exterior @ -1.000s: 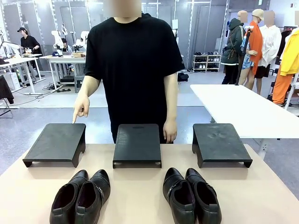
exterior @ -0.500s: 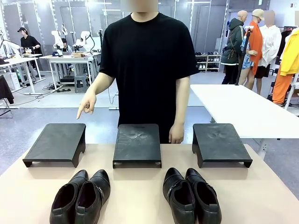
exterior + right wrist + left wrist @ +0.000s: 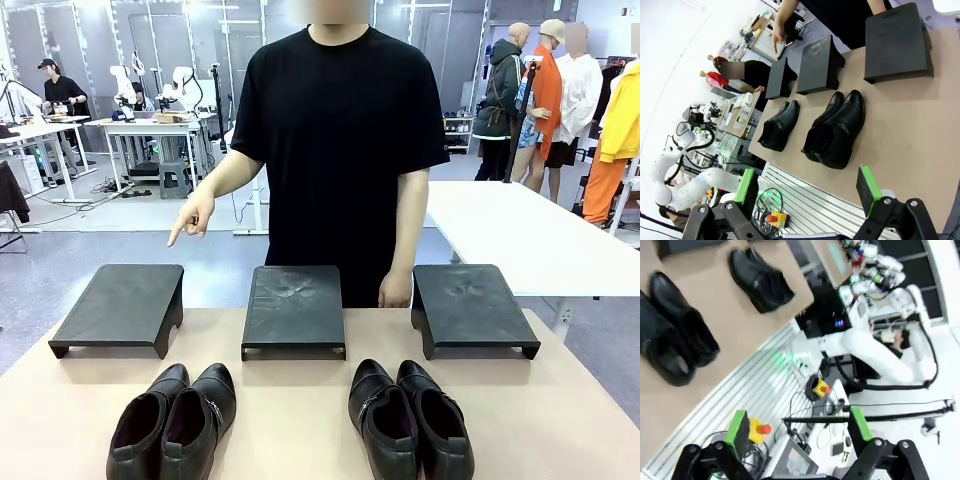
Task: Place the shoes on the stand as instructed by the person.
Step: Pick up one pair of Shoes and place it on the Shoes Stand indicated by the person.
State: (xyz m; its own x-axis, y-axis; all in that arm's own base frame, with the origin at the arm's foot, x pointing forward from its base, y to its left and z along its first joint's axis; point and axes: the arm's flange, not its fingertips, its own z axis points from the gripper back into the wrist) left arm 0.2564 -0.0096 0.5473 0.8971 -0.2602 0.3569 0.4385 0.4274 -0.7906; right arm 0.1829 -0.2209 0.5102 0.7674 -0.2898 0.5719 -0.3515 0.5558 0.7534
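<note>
Left gripper (image 3: 797,429): I see its jaws spread wide with nothing between them, at the bottom of the left wrist view. It hangs off the table's near edge, above cables and equipment.
Right gripper (image 3: 807,189): on my right wrist view the jaws are also wide apart and empty, at the bottom of the frame. It is back from the table's (image 3: 290,420) near edge.
Left pair of shoes (image 3: 175,420): lower left of the front view, on the table. The two shoes touch side by side, toes pointing away from me.
Right pair of shoes (image 3: 410,415): lower right of centre in the front view, on the table. These two are pressed together as well, well apart from the left pair.
Stands: three black stands sit in a row across the middle of the front view: left stand (image 3: 120,305), middle stand (image 3: 293,308), right stand (image 3: 470,305). I see nothing on top of any of them.
Person (image 3: 340,140): upper centre of the front view, standing behind the middle stand.
Pointing hand (image 3: 192,215): raised above the left stand, index finger aimed down toward it and not touching it.
Other hand (image 3: 395,290): hangs down between the middle and right stands.
</note>
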